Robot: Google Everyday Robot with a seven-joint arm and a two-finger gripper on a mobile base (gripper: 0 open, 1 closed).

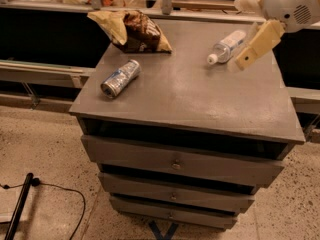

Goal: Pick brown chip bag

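Tool (255, 46): hovered above the right side of the surface (200, 94), just beside the bottle (227, 46); it was fully open.
Brown chip bag (137, 31): lay at the far-left corner, well apart from the tool.
Risk: a sweep across might knock the bottle; glossy foil could slip.

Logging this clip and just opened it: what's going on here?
A robot arm is after the chip bag, which lies untouched at the back left of the cabinet top. The gripper hangs over the right side, by the bottle, well away from the bag. A can lies on its side near the left edge.
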